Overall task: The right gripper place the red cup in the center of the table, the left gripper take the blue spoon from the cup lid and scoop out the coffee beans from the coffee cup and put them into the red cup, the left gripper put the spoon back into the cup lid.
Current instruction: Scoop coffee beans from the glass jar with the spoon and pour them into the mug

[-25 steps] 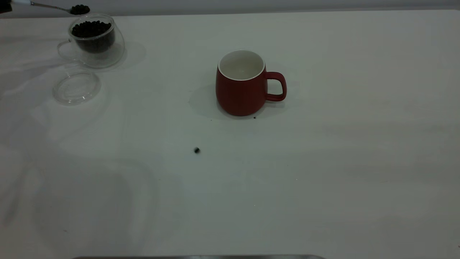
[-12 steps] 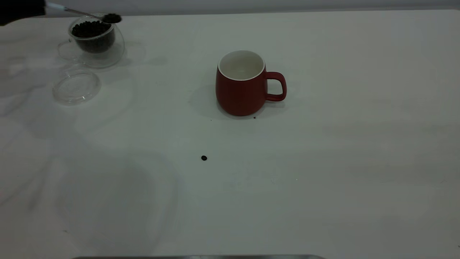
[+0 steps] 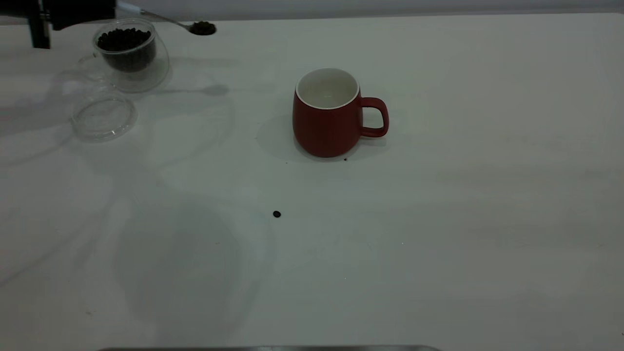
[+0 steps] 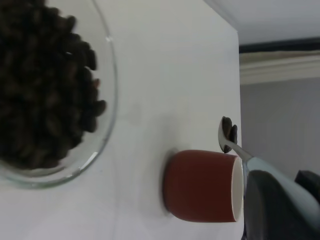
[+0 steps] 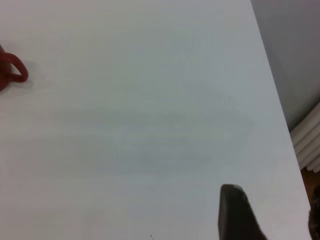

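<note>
The red cup (image 3: 325,117) stands upright mid-table, handle to the right, its white inside showing. At the top left my left gripper (image 3: 111,9) is shut on the blue spoon (image 3: 146,14). The spoon's bowl, loaded with coffee beans (image 3: 203,28), hangs in the air between the coffee cup (image 3: 130,57) and the red cup. The loaded spoon (image 4: 229,135) is still well short of the red cup's (image 4: 200,186) rim. The cup lid (image 3: 104,117) lies bare in front of the glass cup. My right gripper (image 5: 275,216) hovers open near the table's right edge.
One stray bean (image 3: 277,214) lies on the white table (image 3: 463,195) in front of the red cup, and a dark speck (image 3: 345,159) sits at the mug's base. The glass cup is heaped with beans (image 4: 40,85).
The left gripper has carried the loaded spoon rightward from above the coffee cup towards the red cup. The stray bean rolled a little and stopped.
</note>
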